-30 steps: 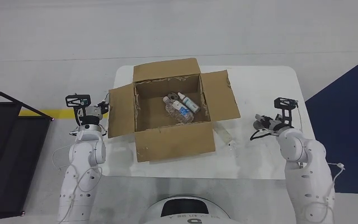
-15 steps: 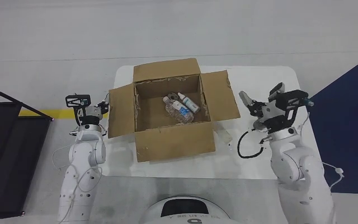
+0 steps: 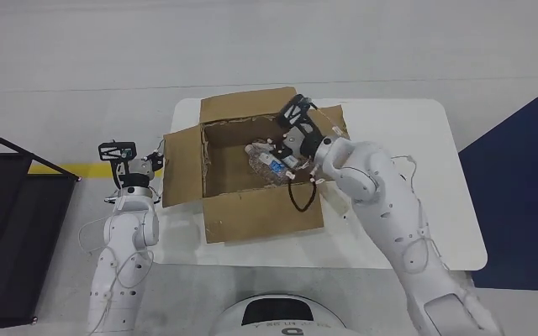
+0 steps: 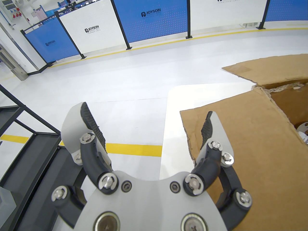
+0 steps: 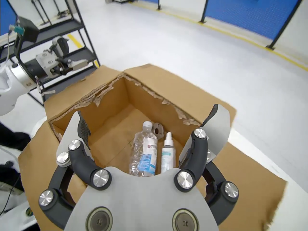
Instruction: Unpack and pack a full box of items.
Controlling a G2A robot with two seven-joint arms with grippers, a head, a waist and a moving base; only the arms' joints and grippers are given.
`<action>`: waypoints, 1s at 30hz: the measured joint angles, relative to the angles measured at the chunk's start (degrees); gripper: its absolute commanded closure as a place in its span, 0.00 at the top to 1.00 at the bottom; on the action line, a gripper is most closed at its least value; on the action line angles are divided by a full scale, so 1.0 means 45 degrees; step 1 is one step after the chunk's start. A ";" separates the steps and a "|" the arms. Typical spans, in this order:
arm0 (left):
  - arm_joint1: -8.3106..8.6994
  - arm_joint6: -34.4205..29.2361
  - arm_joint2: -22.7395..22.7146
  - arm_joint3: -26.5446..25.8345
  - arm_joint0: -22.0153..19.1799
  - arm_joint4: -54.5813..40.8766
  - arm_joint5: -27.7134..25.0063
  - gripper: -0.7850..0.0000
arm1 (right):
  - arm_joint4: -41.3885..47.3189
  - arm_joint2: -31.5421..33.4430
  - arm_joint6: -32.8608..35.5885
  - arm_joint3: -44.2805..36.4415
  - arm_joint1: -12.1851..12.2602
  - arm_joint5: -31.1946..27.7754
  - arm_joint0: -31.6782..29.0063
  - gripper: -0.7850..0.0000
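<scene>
An open cardboard box (image 3: 250,105) stands mid-table with all flaps spread. Inside lie a clear water bottle (image 5: 144,152), a white spray bottle (image 5: 167,155) beside it, and a small grey round part (image 5: 157,129) just beyond them. The bottles also show in the top view (image 3: 271,164). My right gripper (image 3: 284,149) (image 5: 149,118) hangs open over the box's right half, above the bottles, with nothing held. The left gripper (image 4: 146,112) (image 3: 153,163) is open and empty at the table's left edge, just outside the box's left flap (image 4: 240,145).
The white table (image 3: 403,126) is bare to the right of the box except for a small clear item near the box's front right corner. A black shelf rack (image 3: 25,210) (image 4: 28,150) stands on the floor left of the table, close to the left arm. Blue and white partition panels (image 4: 149,15) line the room behind.
The right arm has swung from the table's right side leftward to above the open box. The left arm and the items in the box have not moved.
</scene>
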 measured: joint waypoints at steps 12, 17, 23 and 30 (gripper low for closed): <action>0.0000 0.0000 0.0000 0.0000 0.0000 0.0000 0.0000 1.00 | 0.2067 -0.3213 0.2494 0.5475 -0.0991 -0.0094 0.3224 1.00; 0.0000 0.0000 0.0000 0.0000 0.0000 0.0000 0.0000 1.00 | 0.1995 -0.4184 0.2668 0.7037 -0.1414 0.0161 0.3988 0.95; 0.0000 0.0000 0.0000 0.0000 0.0000 0.0000 0.0000 1.00 | 0.2193 -0.4636 0.2359 0.8627 -0.1763 0.0322 0.4555 0.85; 0.0000 0.0000 0.0000 0.0000 0.0000 0.0000 0.0000 1.00 | 0.2416 -0.4820 0.2245 0.9684 -0.1990 0.0219 0.4893 0.76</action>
